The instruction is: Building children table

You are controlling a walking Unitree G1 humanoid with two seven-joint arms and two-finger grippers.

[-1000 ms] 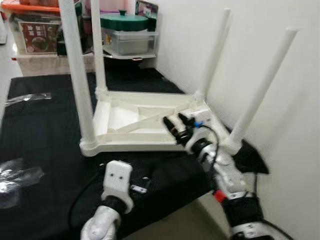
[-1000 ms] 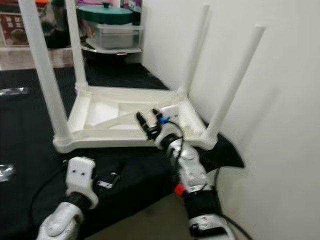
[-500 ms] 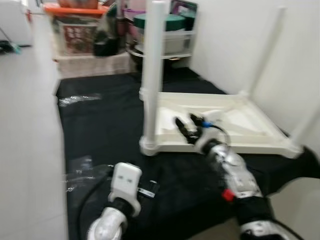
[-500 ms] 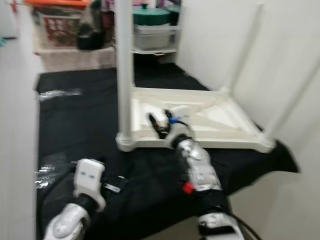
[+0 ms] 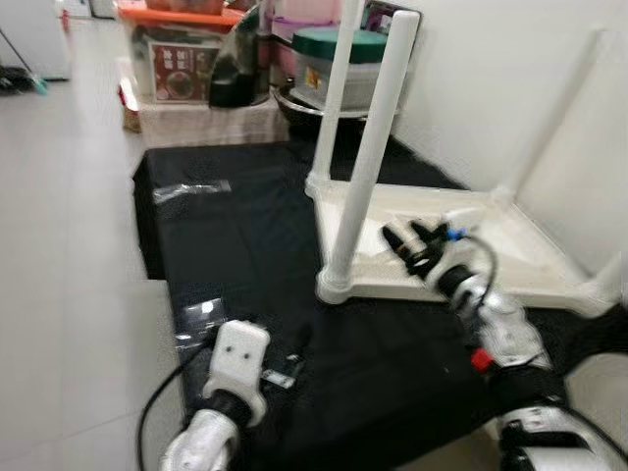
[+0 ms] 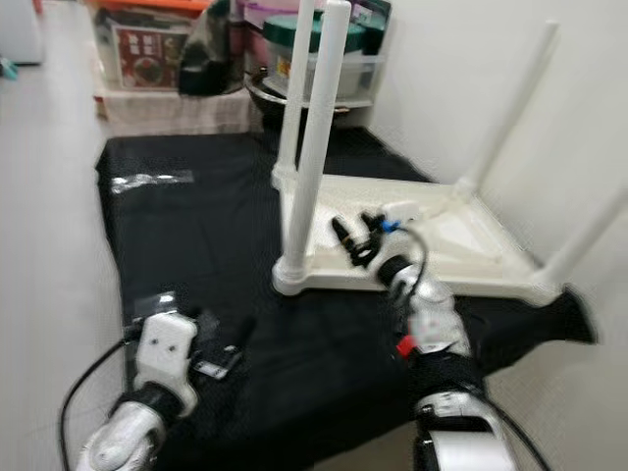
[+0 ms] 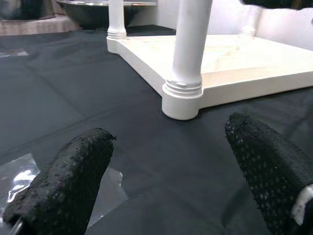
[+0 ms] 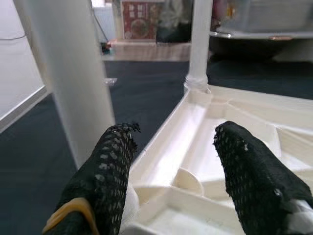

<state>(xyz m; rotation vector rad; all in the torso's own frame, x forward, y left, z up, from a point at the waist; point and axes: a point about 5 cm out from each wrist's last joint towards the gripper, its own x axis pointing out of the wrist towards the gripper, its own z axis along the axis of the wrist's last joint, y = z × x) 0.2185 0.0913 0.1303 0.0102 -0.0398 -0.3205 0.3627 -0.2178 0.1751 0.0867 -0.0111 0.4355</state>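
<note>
The upturned white table (image 5: 461, 245) lies on the black mat (image 5: 245, 265) by the wall – now seen further right as the camera turned; right gripper (image 5: 417, 245), fingers spread and empty, is held above its underside – left gripper (image 7: 161, 171) likewise open

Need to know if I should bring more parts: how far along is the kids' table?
Looks done: the white table lies upside down on the black mat with legs standing at all four corners. In hand: the right gripper hovers open over the table's underside, holding nothing; the left gripper hangs open above the mat. Left: probably checking the legs and turning it upright.
</note>
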